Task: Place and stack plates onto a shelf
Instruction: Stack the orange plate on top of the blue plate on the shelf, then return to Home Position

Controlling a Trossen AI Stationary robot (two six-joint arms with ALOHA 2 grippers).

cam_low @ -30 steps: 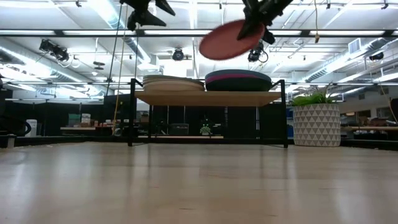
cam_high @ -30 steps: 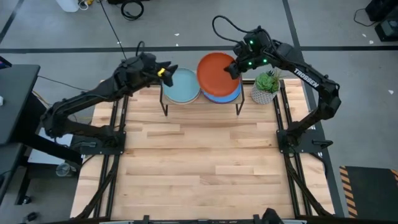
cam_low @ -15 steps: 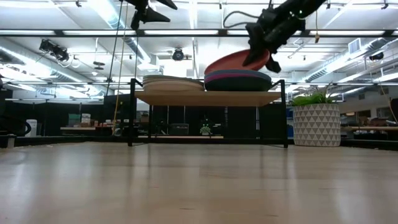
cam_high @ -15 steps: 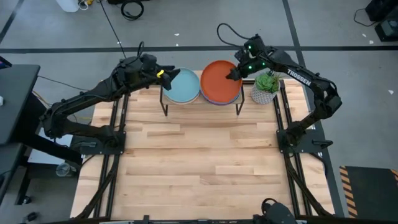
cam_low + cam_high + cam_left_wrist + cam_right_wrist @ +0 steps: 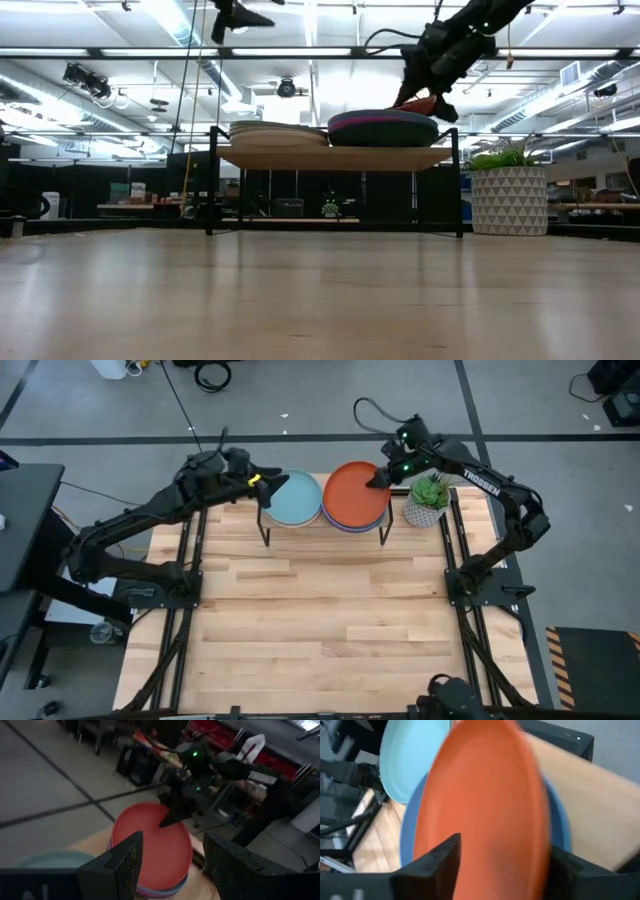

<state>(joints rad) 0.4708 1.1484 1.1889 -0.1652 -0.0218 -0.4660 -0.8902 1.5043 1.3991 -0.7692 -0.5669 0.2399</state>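
Bench (image 5: 330, 620): slatted light wood, bare across its middle and near part.
Shelf (image 5: 322, 530): stands at the far edge of the bench, midway along it; wooden top on thin black legs.
Potted plant (image 5: 428, 498): just beside the shelf, toward the far right corner of the bench.
Right stack: orange plate (image 5: 352, 493) on top, lying on the blue plate (image 5: 559, 827), over the shelf's right half.
Left stack: light teal plate (image 5: 292, 498) on top, over the shelf's left half.
Right hand (image 5: 378, 478): at the right rim of the orange plate, fingers spread wide to either side of it.
Left hand (image 5: 270, 478): raised above the left rim of the light teal plate, fingers wide, holding nothing.
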